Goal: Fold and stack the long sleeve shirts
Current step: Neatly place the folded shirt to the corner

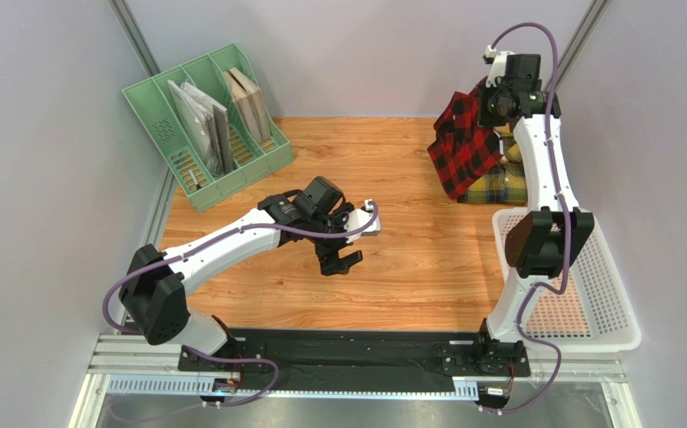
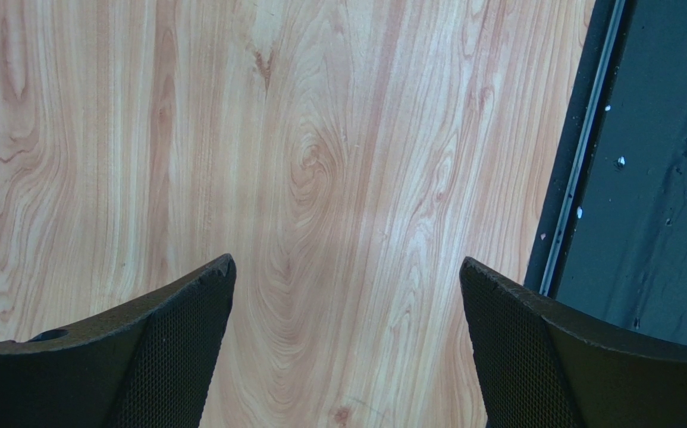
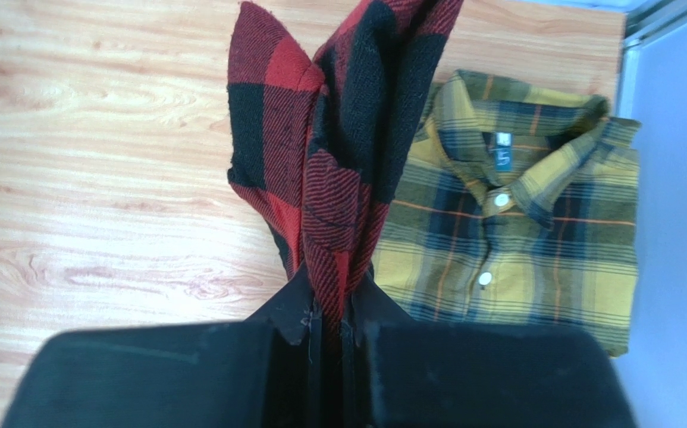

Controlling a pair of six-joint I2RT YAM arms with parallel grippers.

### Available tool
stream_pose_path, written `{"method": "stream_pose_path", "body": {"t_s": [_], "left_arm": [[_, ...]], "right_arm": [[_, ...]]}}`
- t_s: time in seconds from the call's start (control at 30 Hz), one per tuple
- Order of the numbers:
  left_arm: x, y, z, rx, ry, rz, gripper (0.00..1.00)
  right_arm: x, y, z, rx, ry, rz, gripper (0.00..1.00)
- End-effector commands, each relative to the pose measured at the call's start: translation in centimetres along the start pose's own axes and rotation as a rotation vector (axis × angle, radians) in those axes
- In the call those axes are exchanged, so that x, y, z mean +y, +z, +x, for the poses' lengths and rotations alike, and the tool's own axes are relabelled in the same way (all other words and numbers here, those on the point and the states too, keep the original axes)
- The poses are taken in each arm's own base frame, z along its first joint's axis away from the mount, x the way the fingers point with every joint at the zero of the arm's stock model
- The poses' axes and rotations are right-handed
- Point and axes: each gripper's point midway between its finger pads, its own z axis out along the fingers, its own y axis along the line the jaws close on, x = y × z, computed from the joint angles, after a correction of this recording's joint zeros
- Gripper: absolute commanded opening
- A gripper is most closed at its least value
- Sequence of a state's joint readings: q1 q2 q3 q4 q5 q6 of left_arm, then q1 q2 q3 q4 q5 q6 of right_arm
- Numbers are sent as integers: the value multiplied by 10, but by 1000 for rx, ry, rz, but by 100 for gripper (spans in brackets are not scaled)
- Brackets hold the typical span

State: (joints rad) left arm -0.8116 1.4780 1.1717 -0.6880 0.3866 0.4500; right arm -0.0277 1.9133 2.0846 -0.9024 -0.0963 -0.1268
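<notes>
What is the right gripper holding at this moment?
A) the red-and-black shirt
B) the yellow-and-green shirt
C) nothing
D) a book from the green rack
A: the right gripper is shut on a bunch of the red-and-black shirt, lifted off the table, while the yellow-and-green shirt lies folded beside it, ungripped.

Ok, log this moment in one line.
right gripper: shut on red-and-black shirt, hanging | yellow shirt: folded on table | left gripper: open, empty
</notes>
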Motion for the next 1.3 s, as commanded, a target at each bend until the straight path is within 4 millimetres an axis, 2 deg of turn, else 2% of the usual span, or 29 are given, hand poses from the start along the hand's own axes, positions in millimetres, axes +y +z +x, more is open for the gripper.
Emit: {"method": "stream_pose_path", "body": {"t_s": [0.0,0.13,0.4,0.57,0.77,0.93,1.27], "left_arm": [[3,-6,-10,-33,6,-17,99],[3,-5,-9,-28,2,-16,99],[3,-5,-3,-5,2,-19,99],[3,-4,-2,-1,2,-17,99],[4,0,-1,8,3,-11,99],[2,3,2,17,-4,3,99],[-3,7,14,41,-27,17,99]], "right_arm": [[-21,-33,-45,-147,24,32,0],[-33,-20,-37,-123,44,28,0],[-57,16,-5,-40,89,21,0],[-84,24,-4,-54,66,41,0],[-112,24,-13,-104,33,46,0],[-129,40,-6,-120,-19,2,0],[-182,108,60,-51,-63,40,0]]}}
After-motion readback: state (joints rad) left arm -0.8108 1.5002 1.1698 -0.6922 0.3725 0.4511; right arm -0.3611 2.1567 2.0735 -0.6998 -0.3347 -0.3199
